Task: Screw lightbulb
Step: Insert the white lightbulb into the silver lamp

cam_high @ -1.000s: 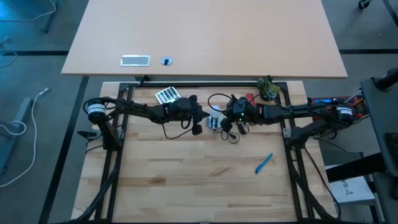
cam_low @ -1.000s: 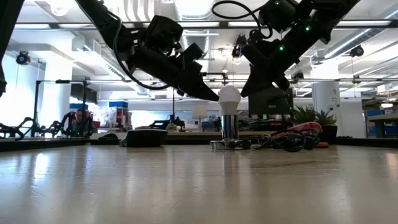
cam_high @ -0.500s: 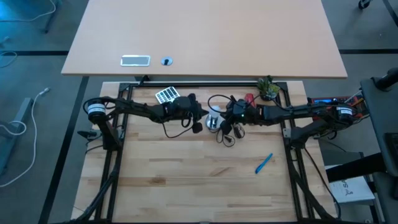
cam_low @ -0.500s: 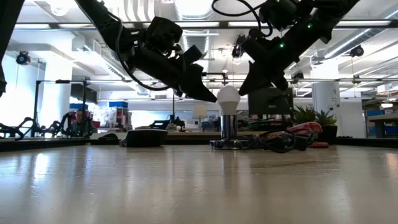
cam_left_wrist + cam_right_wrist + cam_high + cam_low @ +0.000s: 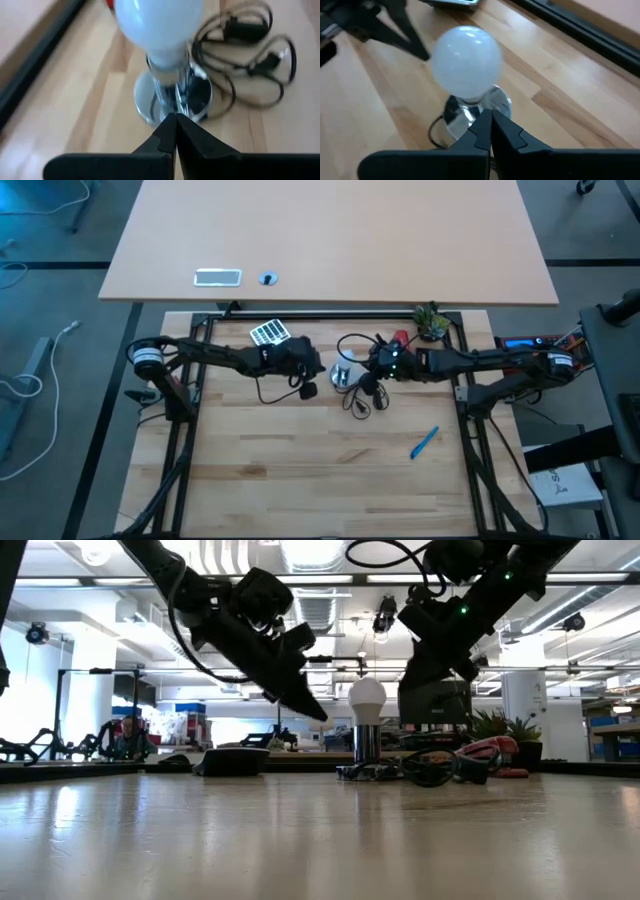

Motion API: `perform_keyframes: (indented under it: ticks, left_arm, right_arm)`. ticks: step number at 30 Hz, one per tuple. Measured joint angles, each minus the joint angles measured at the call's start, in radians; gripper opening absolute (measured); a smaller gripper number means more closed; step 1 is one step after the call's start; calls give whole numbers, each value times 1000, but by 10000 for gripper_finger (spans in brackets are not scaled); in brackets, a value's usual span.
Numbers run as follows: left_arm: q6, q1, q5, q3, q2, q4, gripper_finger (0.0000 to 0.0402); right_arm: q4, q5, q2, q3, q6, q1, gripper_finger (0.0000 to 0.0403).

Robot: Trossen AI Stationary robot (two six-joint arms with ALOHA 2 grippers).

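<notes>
The bulb [image 5: 367,696] stands upright in the socket [image 5: 368,752]. Left gripper [image 5: 318,714] and right gripper [image 5: 490,116] flank it, both clenched and empty.

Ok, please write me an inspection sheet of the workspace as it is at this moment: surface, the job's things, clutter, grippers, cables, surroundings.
Surface: wooden table, mostly bare at the near side.
Job's things: lightbulb stands upright in the shiny socket; nothing grips it.
Clutter: blue pen, red stapler, small plant, calculator.
Grippers: left gripper shut, beside the bulb, apart from it; right gripper shut, on the bulb's other side, not touching.
Cables: black cord coiled on the table beside the socket base.
Surroundings: second tabletop behind with two small items; a person sits far back in the room.
</notes>
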Motion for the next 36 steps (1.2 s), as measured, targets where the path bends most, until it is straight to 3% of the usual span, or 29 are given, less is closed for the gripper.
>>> perform_keyframes:
  ticks: [4, 11, 17, 26, 36]
  left_arm:
    - [17, -1, 53, 0, 24, 41, 0]
    - [19, 0, 47, -3, 135, 195, 0]
    - [15, 1, 47, -4, 187, 232, 0]
    - [-11, 5, 50, -1, 259, 292, 0]
    - [-25, 6, 51, -1, 276, 311, 0]
  right_arm:
    - [1, 10, -9, 0, -60, -12, 0]
    - [140, -77, 3, -25, -190, -35, 0]
    - [261, -102, 3, -66, -278, -36, 11]
    - [373, -102, 7, -70, -381, -35, 128]
    - [443, -88, 101, -71, -423, -40, 261]
